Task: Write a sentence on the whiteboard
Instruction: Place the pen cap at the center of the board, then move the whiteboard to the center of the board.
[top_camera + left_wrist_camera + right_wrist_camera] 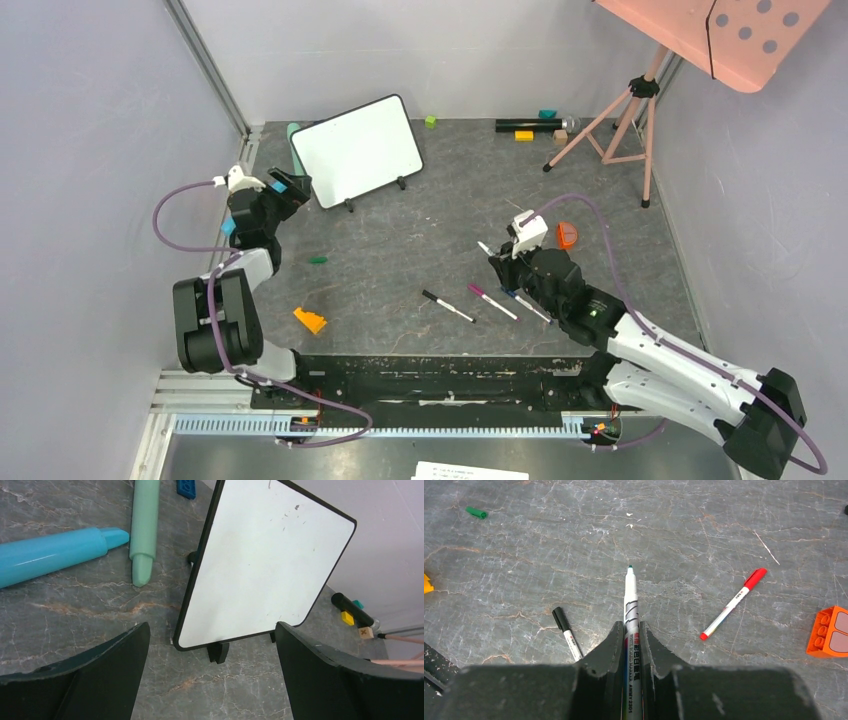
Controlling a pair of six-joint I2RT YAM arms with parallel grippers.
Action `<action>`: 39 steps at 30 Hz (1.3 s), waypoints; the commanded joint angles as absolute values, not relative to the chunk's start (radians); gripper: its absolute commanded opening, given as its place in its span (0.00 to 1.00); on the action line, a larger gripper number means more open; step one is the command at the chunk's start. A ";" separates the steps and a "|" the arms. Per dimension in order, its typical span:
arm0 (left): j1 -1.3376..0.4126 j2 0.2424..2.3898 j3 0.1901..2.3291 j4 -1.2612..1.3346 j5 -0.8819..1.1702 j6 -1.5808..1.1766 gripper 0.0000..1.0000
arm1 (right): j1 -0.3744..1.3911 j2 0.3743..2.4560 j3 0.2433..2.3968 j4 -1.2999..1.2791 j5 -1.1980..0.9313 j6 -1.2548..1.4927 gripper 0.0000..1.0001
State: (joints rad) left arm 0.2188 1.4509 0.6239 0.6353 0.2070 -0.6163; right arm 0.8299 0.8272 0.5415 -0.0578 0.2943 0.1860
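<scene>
Right claw [629, 630]: fingers clamped together on a green marker [630, 595], uncapped, its tip pointing straight ahead of the claw over the grey desk [574, 555]. Just left of the claw lies a black marker [568, 632]. To the right lies a red marker [734, 604], and beyond it an orange brick [828, 632]. Far ahead-left lies a green cap [476, 513].

Left claw [210, 640]: fingers spread wide apart, gripping nothing. The whiteboard [270, 565] stands directly ahead of it, propped tilted on its black feet, framed between the two fingers and not touching them. Its face is white with faint specks. Left of the board lie a mint cylinder [144, 530] and a blue cylinder [55, 555].

The top view shows the whiteboard [357, 150] well apart from the right claw [497, 258], ahead and to its left.
</scene>
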 commanded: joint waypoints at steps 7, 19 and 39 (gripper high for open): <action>0.291 1.741 0.866 0.777 0.615 -0.604 1.00 | 0.825 0.873 0.640 -0.018 0.224 0.111 0.00; 0.302 1.980 0.997 0.981 0.727 -0.599 1.00 | 0.823 0.943 0.680 -0.017 0.224 0.100 0.00; 0.307 2.234 1.214 1.005 1.010 -0.762 0.27 | 0.821 0.964 0.692 -0.023 0.199 0.122 0.00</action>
